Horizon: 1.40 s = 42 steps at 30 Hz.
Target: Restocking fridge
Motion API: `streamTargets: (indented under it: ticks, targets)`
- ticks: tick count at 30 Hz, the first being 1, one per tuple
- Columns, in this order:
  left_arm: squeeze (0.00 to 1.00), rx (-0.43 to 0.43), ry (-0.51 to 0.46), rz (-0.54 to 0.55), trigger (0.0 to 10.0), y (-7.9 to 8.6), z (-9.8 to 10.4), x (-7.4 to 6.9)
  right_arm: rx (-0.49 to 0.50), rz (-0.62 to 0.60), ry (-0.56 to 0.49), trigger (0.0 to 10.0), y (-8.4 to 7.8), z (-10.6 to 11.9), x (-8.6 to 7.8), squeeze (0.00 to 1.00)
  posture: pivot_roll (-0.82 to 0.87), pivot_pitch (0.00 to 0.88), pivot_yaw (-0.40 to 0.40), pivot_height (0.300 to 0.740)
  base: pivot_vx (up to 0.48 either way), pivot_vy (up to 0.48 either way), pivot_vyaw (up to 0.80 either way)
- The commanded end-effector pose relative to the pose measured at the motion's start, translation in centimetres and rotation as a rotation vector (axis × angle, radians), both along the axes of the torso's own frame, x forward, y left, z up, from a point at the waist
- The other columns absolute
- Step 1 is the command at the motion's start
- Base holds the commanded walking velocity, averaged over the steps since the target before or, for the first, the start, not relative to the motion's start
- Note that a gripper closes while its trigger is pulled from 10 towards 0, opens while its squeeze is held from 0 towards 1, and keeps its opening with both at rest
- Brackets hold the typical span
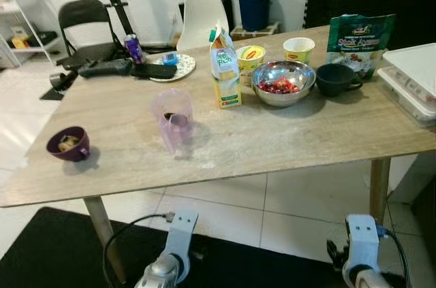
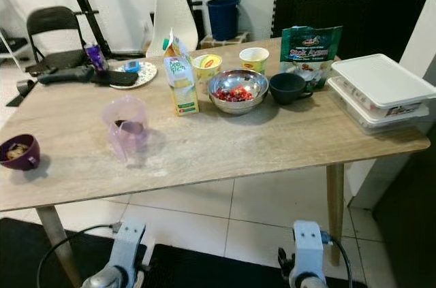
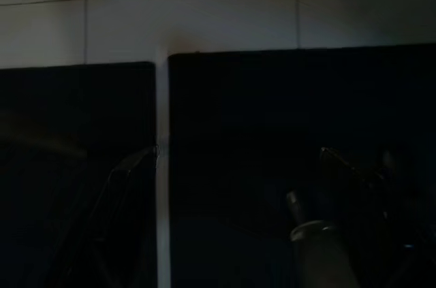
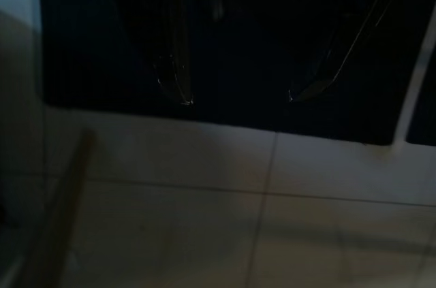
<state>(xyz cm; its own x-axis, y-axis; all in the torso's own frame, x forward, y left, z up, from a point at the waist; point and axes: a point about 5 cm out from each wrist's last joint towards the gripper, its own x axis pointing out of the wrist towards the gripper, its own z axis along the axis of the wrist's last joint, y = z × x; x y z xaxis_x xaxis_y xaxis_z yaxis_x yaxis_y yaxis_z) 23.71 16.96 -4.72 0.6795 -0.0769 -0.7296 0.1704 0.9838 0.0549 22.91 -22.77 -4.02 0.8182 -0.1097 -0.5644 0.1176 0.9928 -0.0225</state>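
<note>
I'm looking down at a wooden table [image 1: 286, 138] with both arms hanging low in front of it, moving over a black mat [image 1: 48, 247] and pale floor tiles. The left gripper [image 3: 235, 155] shows in its wrist view with its 2 black fingers spread wide apart, holding nothing, dark mat beneath them. The right gripper [image 4: 238, 97] is the same: fingers wide, empty, their tips over the edge where mat meets tile. The things to stock are all on the table. An upright juice carton [image 1: 225, 70] stands near the middle, just beside a steel bowl [image 1: 283, 84] with red pieces in it. Behind them are 2 yellow cups [image 1: 251, 58], a dark mug [image 1: 337, 78] to the right of the bowl, and a green bag [image 1: 357, 41] standing behind the mug. At the right edge sit 2 stacked white lidded containers [image 2: 378, 90]. Nearer me is a translucent pink pitcher [image 1: 174, 121], and well apart at the left edge, a small purple cup [image 1: 68, 144]. At the far left corner lies a plate [image 1: 174, 67] with dark objects beside it that I cannot identify.
</note>
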Motion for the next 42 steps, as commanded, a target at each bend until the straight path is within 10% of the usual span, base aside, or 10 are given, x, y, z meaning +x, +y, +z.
streamTargets:
  ticks: [1, 42]
  targets:
    - [0.0, 0.048, 0.038, 0.038, 10.0, 1.7, -0.7, -1.0, 0.009, -0.026, 0.039, 10.0, 0.1, -0.7, -0.8, 0.0, -0.04, 0.017, 0.123, 0.73, 0.0, 0.0, 0.0]
    - [0.0, 0.0, 0.077, 0.142, 10.0, -0.2, -3.0, -4.0, -0.045, -0.117, 0.193, 10.0, -0.5, -2.5, -3.2, 0.0, 0.01, 0.0, 0.061, 0.73, 0.0, 0.0, 0.0]
